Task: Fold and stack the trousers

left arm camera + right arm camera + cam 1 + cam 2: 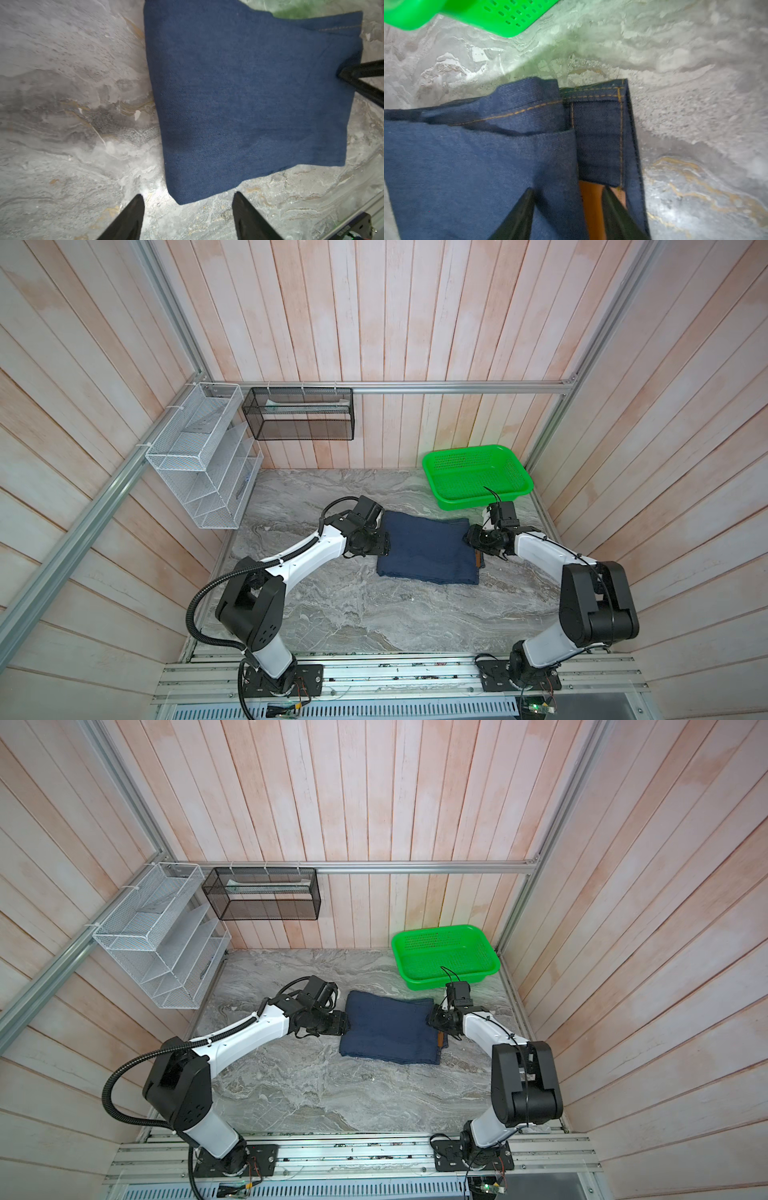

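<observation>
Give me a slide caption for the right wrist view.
Right gripper open above folded navy trousers, green basket beyond.

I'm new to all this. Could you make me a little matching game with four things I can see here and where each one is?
Things:
1 trousers
2 green basket
3 white wire rack
4 black mesh basket

Places:
A hung from the back rail
B folded, middle of the table
C fixed at the left wall
D far right corner of the table

Pairs: 1-B, 2-D, 3-C, 4-A
</observation>
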`<state>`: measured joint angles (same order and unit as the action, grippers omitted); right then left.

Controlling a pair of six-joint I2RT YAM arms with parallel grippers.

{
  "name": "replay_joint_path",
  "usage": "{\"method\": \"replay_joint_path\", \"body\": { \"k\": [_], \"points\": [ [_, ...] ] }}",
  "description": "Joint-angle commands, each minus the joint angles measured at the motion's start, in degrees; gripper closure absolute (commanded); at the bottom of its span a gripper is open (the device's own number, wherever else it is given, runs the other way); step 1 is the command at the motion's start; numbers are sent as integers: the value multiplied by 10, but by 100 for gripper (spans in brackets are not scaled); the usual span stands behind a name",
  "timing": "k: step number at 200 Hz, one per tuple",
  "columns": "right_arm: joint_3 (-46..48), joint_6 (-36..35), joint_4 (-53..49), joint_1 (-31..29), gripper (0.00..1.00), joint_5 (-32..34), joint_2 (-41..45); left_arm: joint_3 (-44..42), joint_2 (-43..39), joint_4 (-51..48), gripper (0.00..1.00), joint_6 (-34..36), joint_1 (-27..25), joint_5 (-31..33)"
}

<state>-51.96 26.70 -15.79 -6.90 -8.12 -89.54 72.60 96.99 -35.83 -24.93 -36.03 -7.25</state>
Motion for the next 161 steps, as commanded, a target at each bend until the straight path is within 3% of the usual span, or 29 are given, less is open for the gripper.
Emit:
{"method": "replay_joint_path", "body": {
  "k": [1,49,72,96,125,161],
  "points": [
    [22,-2,-31,10,40,48,9,36,27,26,30,-11,-25,-9],
    [46,-27,-7,43,43,-11,-49,54,84,57,30,-26,-42,-22],
    [45,-36,5,37,55,-58,-66,46,92,58,30,-24,-39,-18],
    [44,-42,13,-2,67,-72,-68,14,85,64,30,-30,-23,-10],
    [34,-27,15,-66,73,-77,-83,-41,55,59,30,-28,18,21],
    [19,25,50,-137,72,-91,-104,-100,-5,33,29,-2,75,66]
  ]
}}
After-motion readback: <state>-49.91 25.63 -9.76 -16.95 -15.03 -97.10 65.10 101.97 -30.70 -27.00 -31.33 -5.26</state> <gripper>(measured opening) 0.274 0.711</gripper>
